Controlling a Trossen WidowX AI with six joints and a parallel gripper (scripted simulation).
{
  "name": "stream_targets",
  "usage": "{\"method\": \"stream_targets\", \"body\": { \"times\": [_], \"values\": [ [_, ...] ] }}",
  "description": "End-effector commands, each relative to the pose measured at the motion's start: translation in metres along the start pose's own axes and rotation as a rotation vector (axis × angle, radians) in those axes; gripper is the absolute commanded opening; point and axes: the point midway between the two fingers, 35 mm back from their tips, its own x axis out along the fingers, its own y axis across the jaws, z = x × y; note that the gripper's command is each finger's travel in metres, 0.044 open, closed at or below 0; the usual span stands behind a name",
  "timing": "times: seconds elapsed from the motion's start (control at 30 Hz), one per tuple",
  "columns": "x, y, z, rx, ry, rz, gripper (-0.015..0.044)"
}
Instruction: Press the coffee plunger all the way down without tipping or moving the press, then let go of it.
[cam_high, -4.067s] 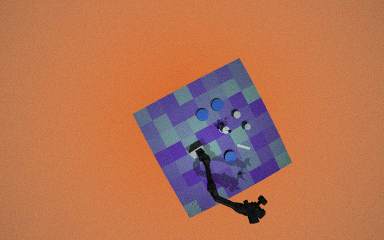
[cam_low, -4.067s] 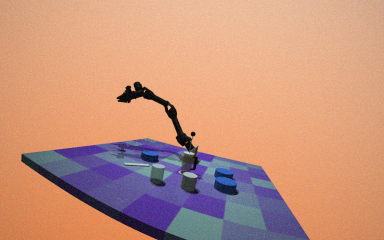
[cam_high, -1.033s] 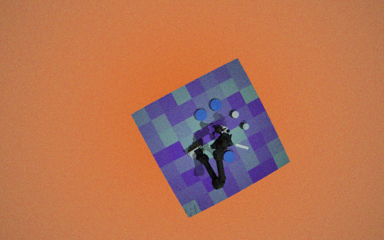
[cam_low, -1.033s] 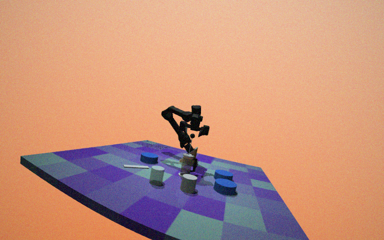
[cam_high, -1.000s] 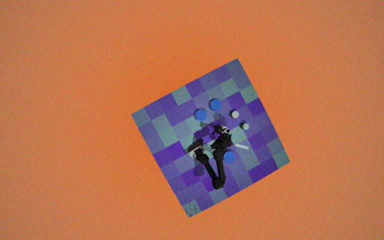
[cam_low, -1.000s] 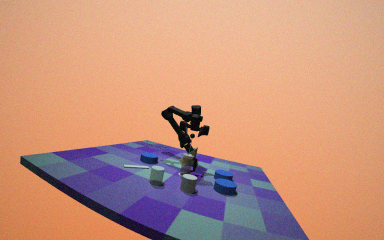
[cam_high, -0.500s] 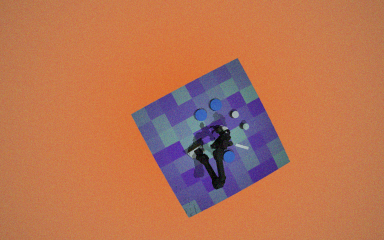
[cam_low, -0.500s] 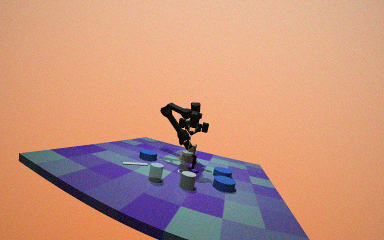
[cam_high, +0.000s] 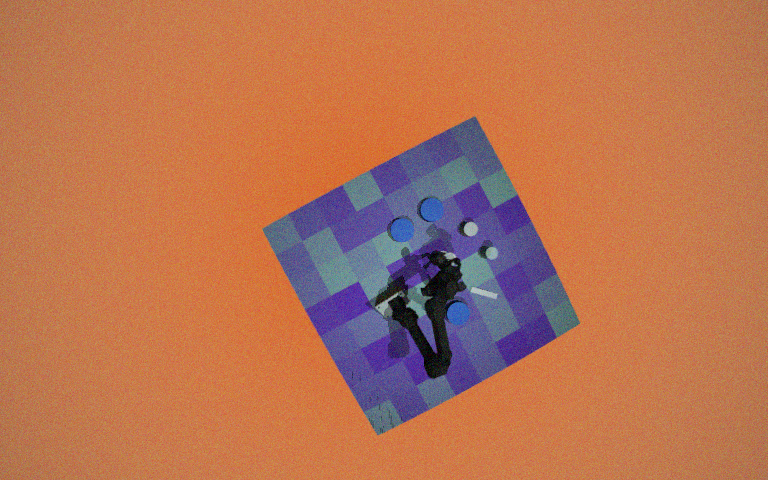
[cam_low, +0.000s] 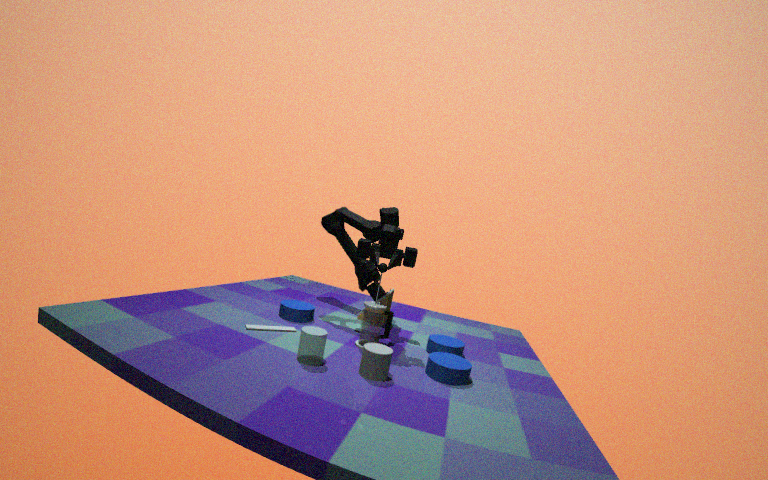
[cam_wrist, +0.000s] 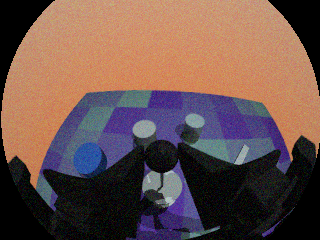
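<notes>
Top view: the gripper (cam_high: 447, 259) is seen near the middle of the board (cam_high: 498, 350), over the press (cam_high: 421, 283), which is largely hidden beneath the arm; three blue discs and two pale cylinders are set around it, well apart. Exterior view: the press (cam_low: 374, 313) is shown standing upright on the board, its thin rod rising steeply to the knob (cam_low: 382, 267), which is clasped by the gripper (cam_low: 384, 266); the plunger is judged still raised, so the coming push is to be directed straight down along the rod's axis. What the press holds cannot be told. Wrist view: the dark knob (cam_wrist: 160, 155) is framed between the two fingers, which are closed narrowly on it, and the lid (cam_wrist: 162, 188) is seen directly below.
</notes>
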Motion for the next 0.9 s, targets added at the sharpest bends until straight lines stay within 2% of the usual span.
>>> {"method": "stream_targets", "body": {
  "times": [0.0, 0.87],
  "values": [
    [0.009, 0.004, -0.016, -0.013, 0.027, 0.006, 0.0114],
    [0.035, 0.005, -0.051, -0.013, 0.028, 0.008, 0.0114]
  ]
}}
